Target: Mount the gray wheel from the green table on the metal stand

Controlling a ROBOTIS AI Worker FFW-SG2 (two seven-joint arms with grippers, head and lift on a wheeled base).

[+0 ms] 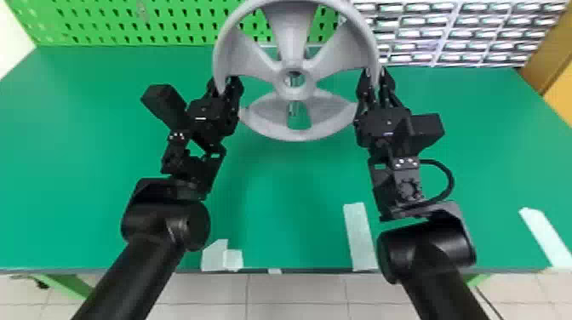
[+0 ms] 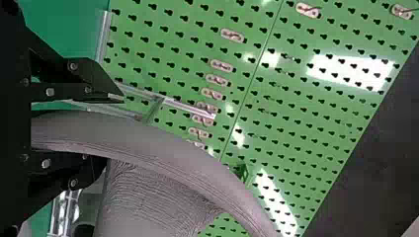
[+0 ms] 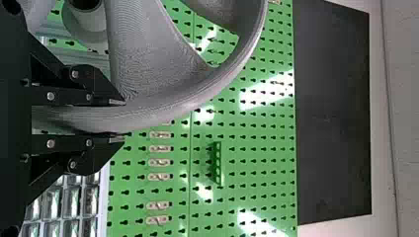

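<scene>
Head view: wheel (image 1: 290,36) raised above rear part of green tabletop (image 1: 281,183), hub facing camera, bit of metal stand (image 1: 293,109) visible through gap below hub. Left gripper (image 1: 224,83) at wheel's left side, fingers pinching rim; right gripper (image 1: 375,77) at opposite side, fingers likewise clamped on rim, one either side of it. Behind: green pegboard (image 1: 127,25), rack of small bins (image 1: 455,34) to right. Pale tape strips (image 1: 360,234) on tabletop near front edge.
</scene>
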